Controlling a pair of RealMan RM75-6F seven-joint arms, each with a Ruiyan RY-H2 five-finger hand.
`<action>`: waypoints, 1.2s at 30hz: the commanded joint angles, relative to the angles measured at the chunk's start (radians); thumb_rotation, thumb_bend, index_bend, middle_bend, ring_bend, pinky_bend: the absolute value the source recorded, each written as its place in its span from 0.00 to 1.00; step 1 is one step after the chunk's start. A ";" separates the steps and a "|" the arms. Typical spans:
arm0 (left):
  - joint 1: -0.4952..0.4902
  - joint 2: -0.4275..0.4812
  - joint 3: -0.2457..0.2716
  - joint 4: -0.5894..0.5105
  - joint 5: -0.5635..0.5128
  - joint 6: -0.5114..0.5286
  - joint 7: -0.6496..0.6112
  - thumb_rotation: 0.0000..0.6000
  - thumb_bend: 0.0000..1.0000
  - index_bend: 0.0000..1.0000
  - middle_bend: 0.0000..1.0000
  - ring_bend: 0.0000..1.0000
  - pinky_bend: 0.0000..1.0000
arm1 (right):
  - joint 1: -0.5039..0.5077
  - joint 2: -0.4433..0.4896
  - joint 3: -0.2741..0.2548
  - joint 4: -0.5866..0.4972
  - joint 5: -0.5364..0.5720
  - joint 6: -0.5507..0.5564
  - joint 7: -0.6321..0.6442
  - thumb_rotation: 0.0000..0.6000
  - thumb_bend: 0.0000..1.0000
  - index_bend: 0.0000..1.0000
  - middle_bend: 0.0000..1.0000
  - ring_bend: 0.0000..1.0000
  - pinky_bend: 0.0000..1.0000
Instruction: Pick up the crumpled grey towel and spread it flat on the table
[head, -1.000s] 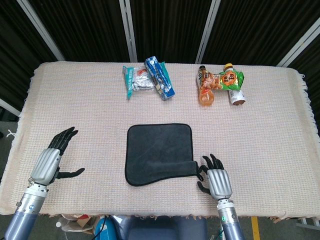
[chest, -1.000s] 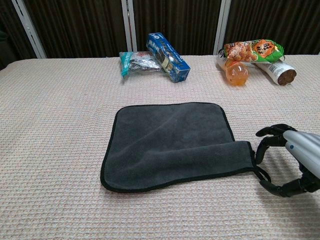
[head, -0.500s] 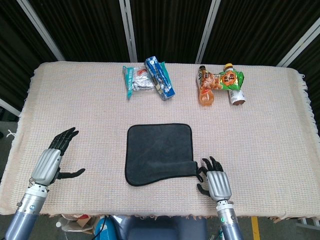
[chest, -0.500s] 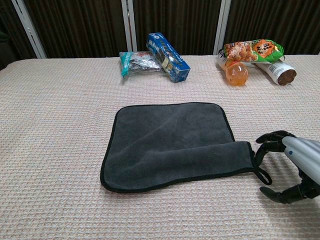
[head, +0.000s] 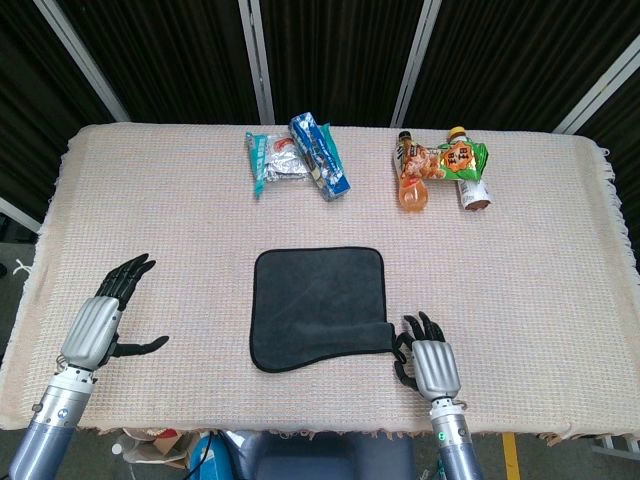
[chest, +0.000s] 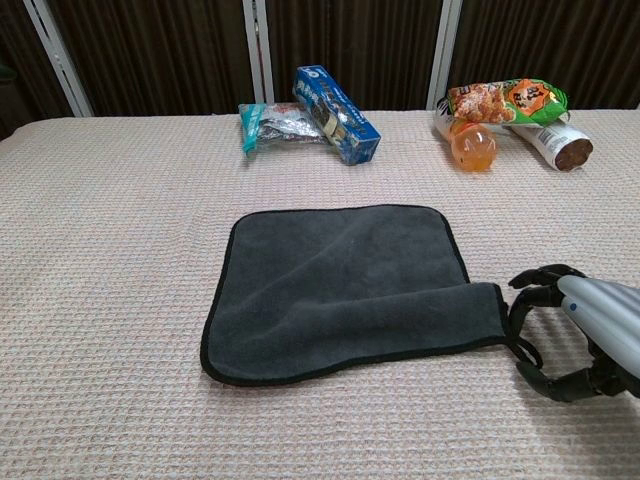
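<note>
Right hand (head: 434, 364): at the near edge of the surface (head: 560, 260), just beside the towel's near right corner. Fingers (chest: 545, 279) spread and loosely curved, grasping nothing. The towel's hanging loop (chest: 524, 343) lies between fingers and thumb; contact cannot be told.

Left hand (head: 96, 326): near left part of the surface, well apart from the towel. Fingers extended and apart, thumb out to the side, released, grasping nothing. Seen in the head view only.

Grey towel (chest: 340, 288): centre of the surface, nearer the front edge, spread almost flat, black trim around the border. Its near right corner is folded over along the near edge and juts out past the right side toward the right hand.

Far edge, left group: a clear snack packet (head: 274, 160) touching a blue packet (head: 320, 157).

Far edge, right group: an orange drink bottle (head: 413, 178), a green and orange snack bag (head: 461, 156) and a second bottle (head: 472, 190) lying close together.
</note>
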 joint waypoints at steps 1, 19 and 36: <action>0.000 -0.001 0.000 0.000 0.001 0.001 0.002 1.00 0.04 0.07 0.00 0.00 0.00 | -0.001 -0.002 0.002 0.004 -0.006 0.003 0.008 1.00 0.44 0.50 0.17 0.01 0.14; 0.004 0.001 -0.003 -0.001 0.001 0.000 -0.001 1.00 0.04 0.07 0.00 0.00 0.00 | -0.005 -0.009 -0.001 0.022 -0.016 0.004 0.016 1.00 0.49 0.54 0.17 0.01 0.14; 0.004 0.003 -0.006 -0.002 -0.004 -0.005 -0.006 1.00 0.04 0.07 0.00 0.00 0.00 | -0.011 -0.018 -0.003 0.037 -0.022 0.008 0.013 1.00 0.49 0.72 0.25 0.04 0.14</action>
